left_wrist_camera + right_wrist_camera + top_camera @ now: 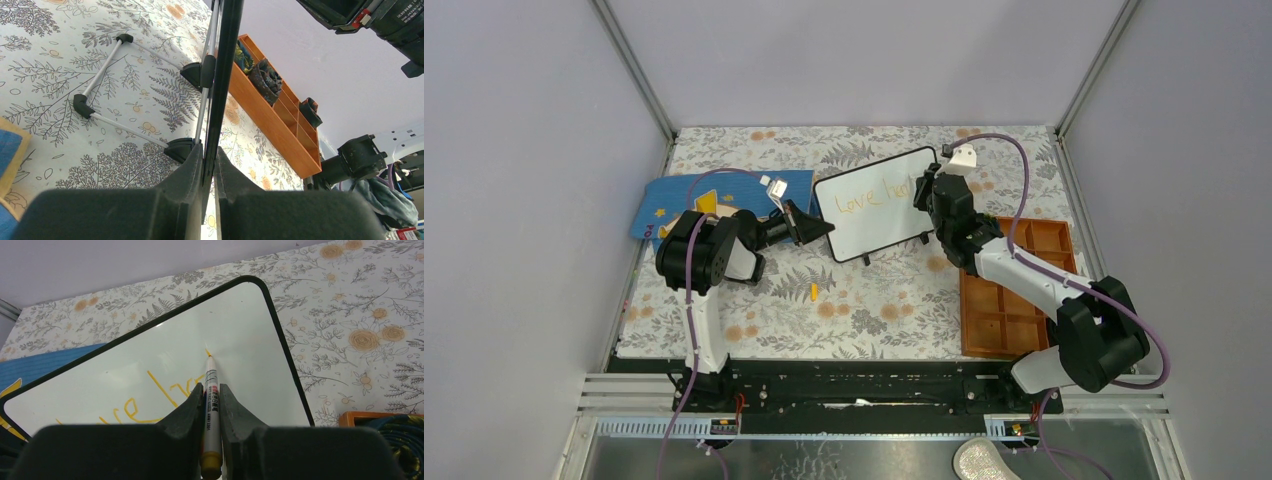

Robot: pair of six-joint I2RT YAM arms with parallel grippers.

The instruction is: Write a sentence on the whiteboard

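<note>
Progress check: writing is underway, early by my read. Whiteboard (pixel 874 222) stands tilted on its wire feet at the far middle of the counter (pixel 874 305), between the blue mat (pixel 729 186) and the orange tray (pixel 965 310). Left jaws are clenched on the board's left edge; the left wrist view shows the black frame pinched edge-on between the fingers, so the board is being steadied. Right jaws are clamped around the marker (pixel 212 405), tip up against the white surface at the end of a short orange stroke, right of centre in the upper half. Sentence (pixel 862 196) so far: "Love" is complete in orange and a second word is started, an "h" plus one or two letters; the right arm covers the rest in the top view and the marker covers it in the wrist view, so I can't read the exact letters. Lower half of the board is blank, with no second line. Left to do: finish this word, then the remaining words. A small orange piece (pixel 813 291) lies on the counter in front of the board; can't tell what it is.
</note>
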